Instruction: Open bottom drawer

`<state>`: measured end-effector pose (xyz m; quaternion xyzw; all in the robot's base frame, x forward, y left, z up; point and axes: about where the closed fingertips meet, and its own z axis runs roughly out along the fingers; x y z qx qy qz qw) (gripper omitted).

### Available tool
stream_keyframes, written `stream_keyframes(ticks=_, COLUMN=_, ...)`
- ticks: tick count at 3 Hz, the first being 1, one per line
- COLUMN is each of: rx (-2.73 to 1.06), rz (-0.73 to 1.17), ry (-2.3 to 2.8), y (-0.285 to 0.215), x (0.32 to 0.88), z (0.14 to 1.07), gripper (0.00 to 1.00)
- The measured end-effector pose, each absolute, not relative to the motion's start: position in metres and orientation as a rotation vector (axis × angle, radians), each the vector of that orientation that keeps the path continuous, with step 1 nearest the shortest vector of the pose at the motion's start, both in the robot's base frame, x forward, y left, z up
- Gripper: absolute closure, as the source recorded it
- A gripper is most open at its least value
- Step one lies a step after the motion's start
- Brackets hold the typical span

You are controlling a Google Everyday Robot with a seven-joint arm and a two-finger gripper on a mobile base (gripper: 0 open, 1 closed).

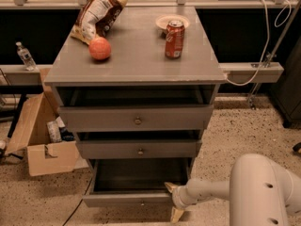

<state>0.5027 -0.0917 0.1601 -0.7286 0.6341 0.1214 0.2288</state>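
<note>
The bottom drawer (123, 199) is the lowest of three grey drawers in the cabinet. It stands pulled out, and its dark grey interior (141, 173) shows. My gripper (173, 201) is at the drawer front's right end, on a white arm that reaches in from the lower right. Its tan fingertips (169, 187) are spread apart, one above and one below the front's right corner. The middle drawer (140, 149) and the top drawer (137, 119) each stick out a little, with a brass knob showing.
On the cabinet top (136, 62) are a red soda can (174, 38), an orange ball (99, 48), a chip bag (99, 13) and a small plate (171, 20). An open cardboard box (40, 140) sits on the floor to the left. A cable runs under the cabinet.
</note>
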Motion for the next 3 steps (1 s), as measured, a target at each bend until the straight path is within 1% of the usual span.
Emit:
stream_keyframes(ticks=1, rx=-1.996, rz=0.364, ry=1.791, y=-0.096, x=0.485, z=0.158, gripper=0.16)
stream_keyframes(ticks=2, rx=-1.983, rz=0.381, ry=1.847, y=-0.101, x=0.468, z=0.157, gripper=0.45)
stream_keyframes(ticks=3, rx=-1.98, rz=0.383, ry=1.859, y=-0.102, x=0.464, z=0.161, gripper=0.7)
